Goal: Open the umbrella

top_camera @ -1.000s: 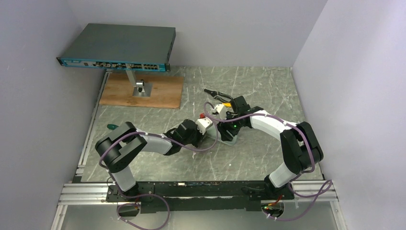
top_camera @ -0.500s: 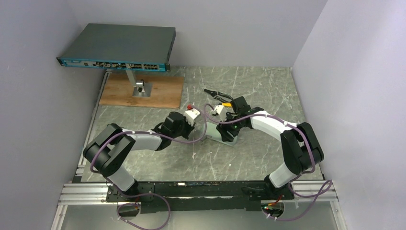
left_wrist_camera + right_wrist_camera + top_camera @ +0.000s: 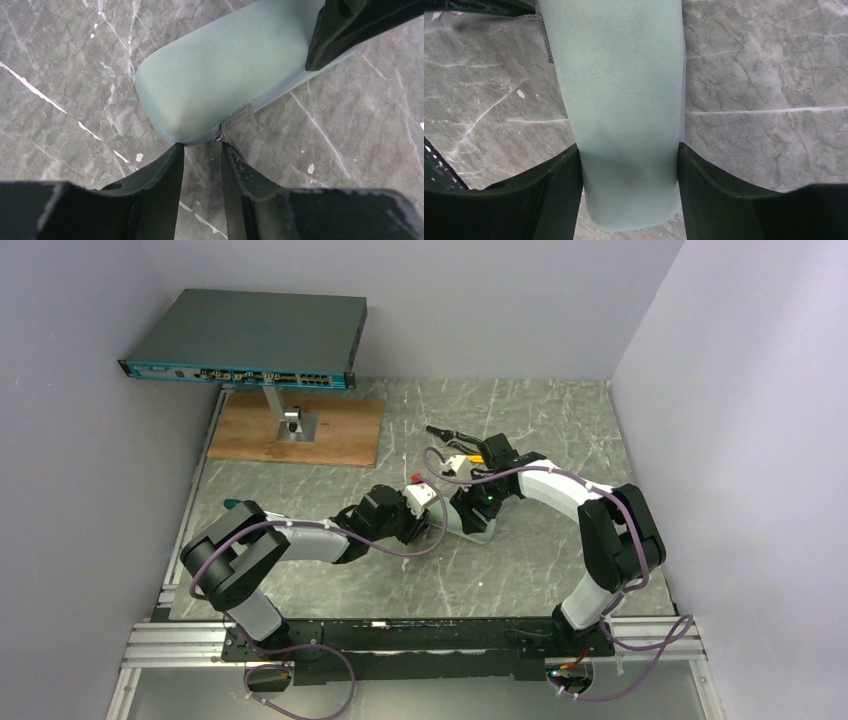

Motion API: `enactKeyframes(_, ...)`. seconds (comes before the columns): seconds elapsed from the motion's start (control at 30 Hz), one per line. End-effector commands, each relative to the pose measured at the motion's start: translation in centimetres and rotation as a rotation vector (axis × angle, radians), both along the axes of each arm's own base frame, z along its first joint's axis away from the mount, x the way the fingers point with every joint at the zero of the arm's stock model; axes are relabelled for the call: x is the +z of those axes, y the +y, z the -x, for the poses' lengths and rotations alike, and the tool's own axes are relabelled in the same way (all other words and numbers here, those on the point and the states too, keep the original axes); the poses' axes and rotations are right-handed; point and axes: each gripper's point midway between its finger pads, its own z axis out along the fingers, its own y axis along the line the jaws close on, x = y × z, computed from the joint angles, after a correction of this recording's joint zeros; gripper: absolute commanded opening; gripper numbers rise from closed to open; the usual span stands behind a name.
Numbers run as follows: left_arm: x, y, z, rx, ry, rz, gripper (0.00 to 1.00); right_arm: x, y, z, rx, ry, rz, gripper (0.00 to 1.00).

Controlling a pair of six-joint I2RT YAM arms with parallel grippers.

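The umbrella itself is not in view. A pale grey-green oval case (image 3: 480,525) lies on the marble table. My right gripper (image 3: 629,150) is shut on the case (image 3: 624,100), one finger pressed against each long side near its end. My left gripper (image 3: 202,147) is at the case's other rounded end (image 3: 220,75), its jaws a narrow gap apart and holding nothing. A grey woven pull tab (image 3: 235,120) with a small metal ring hangs from the case's seam and lies by the left gripper's jaws. In the top view the left gripper (image 3: 438,518) and right gripper (image 3: 470,505) meet at the case.
A network switch (image 3: 245,340) stands on a metal post on a wooden board (image 3: 300,430) at the back left. A black tool (image 3: 440,430) lies behind the right arm. A small green object (image 3: 232,504) lies near the table's left edge. Walls stand close on three sides.
The left arm swung away to the left half a second ago and has come back to the case's end. The right gripper has stayed on the case.
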Motion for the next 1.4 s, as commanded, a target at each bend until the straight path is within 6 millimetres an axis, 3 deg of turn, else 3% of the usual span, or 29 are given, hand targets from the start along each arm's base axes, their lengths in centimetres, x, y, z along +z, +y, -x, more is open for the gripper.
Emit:
enactKeyframes(0.0,1.7,-2.2,-1.3,0.052,-0.023,0.048,0.40,-2.5,-1.5,5.3,-0.040,0.265,0.078,0.43)
enactKeyframes(0.33,0.9,-3.2,-3.4,0.210,0.048,0.041,0.47,-2.1,-0.9,5.3,-0.037,0.263,0.067,0.41)
enactKeyframes(0.47,0.8,-3.4,-4.2,0.242,0.040,0.031,0.17,-2.0,-1.0,5.5,-0.024,0.262,0.068,0.36)
enactKeyframes(0.63,1.1,-2.6,-4.8,0.238,-0.009,0.021,0.00,-2.4,-1.8,6.3,0.008,0.263,0.091,0.27)
enactKeyframes(1.07,0.9,2.6,-7.7,0.293,-0.034,-0.005,0.00,-3.2,-3.6,7.4,0.072,0.264,0.119,0.20)
enactKeyframes(1.23,1.2,2.6,-7.8,0.224,-0.045,0.020,0.00,-3.2,-4.1,7.5,0.166,0.210,0.116,0.20)
enactKeyframes(1.37,2.3,1.3,-6.3,0.091,-0.078,0.064,0.00,-2.7,-4.2,4.8,0.330,0.009,0.140,0.23)
